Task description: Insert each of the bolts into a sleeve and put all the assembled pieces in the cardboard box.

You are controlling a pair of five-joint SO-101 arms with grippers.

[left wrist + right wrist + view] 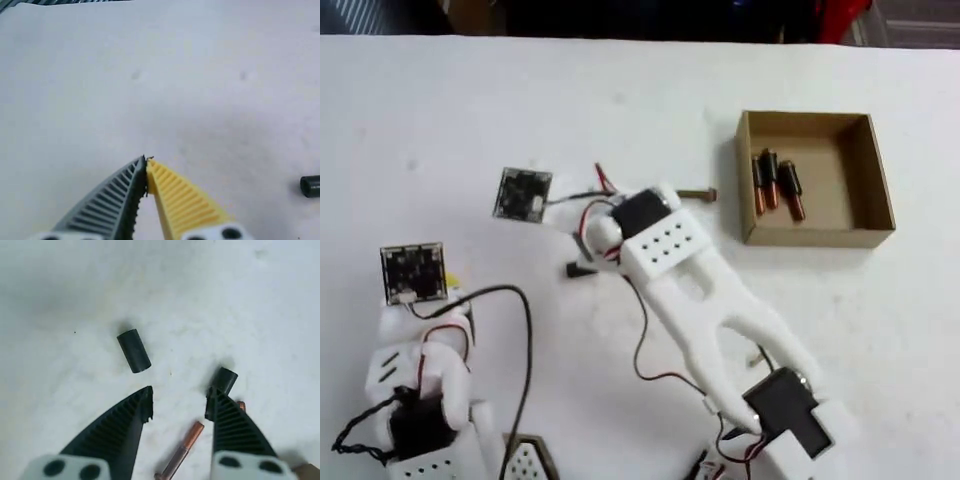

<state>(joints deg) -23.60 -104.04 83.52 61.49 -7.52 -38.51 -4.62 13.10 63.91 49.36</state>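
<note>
- Your right tool point(179, 392) hangs open over the middle of the table point(470, 110); its black fingers point(120, 425) straddle a copper bolt point(181, 449) lying flat between them, so I judge the spread is set to take that bolt by its shank.
- A loose black sleeve point(133, 350) lies on its side just past the fingertips, apart from the bolt; it looks like the natural partner for the bolt once you have it in hand.
- A second sleeve point(224, 379) sits right at the tip of one finger; a bit of copper shows beside it, too hidden to name.
- Your left tool point(146, 161) is closed on nothing, its grey and yellow fingers meeting at the tips; the left arm point(420, 400) sits by the near left corner of the table, which reads as waiting clear of the right arm point(700, 290).
- The cardboard box point(820, 238) stands toward the right edge, in the far half of the table; three assembled pieces point(772, 182) lie side by side near its left wall, so that share of the task looks done.
- A stray bolt point(697, 194) lies on the table just outside the box's left wall; whether it is the one between your right tool's fingers, I cannot tell.
</note>
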